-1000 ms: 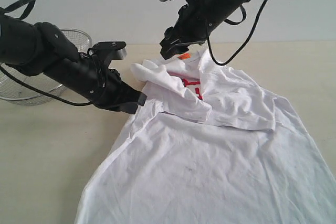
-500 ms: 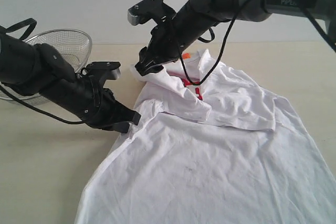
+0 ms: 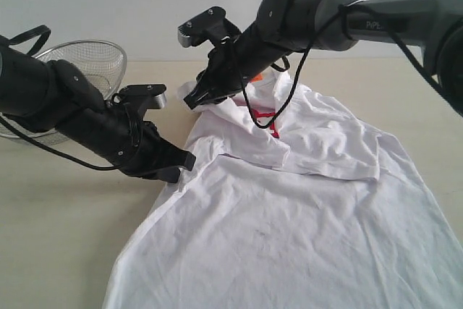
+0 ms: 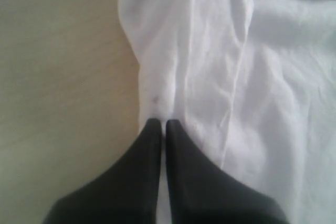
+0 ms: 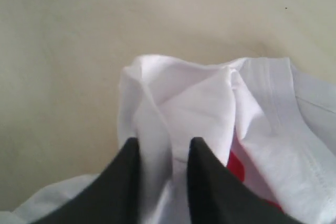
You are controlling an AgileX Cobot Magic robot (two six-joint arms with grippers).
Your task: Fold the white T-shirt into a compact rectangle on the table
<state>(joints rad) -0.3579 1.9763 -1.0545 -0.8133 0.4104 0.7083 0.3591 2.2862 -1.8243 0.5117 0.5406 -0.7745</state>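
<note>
The white T-shirt (image 3: 289,229) lies spread on the table (image 3: 58,236), its upper part folded over so that only a bit of red lettering (image 3: 264,115) and the orange neck tag (image 3: 253,77) show. At the shirt's left edge my left gripper (image 3: 181,168) is shut, and the left wrist view has a thin fold of the shirt (image 4: 210,51) pinched between its tips (image 4: 159,121). My right gripper (image 3: 194,99) reaches across to the bunched sleeve at the far left corner. There its fingers (image 5: 163,142) close on a ridge of the white cloth (image 5: 184,93).
A silver wire-mesh basket (image 3: 79,56) stands at the back left, behind my left arm. Bare table runs along the left side and behind the shirt. The shirt's lower part runs out of the bottom of the exterior view.
The right gripper swung left from the neck tag to the bunched sleeve and narrowed onto it. The left gripper drew down and left along the shirt's edge, then held still.
</note>
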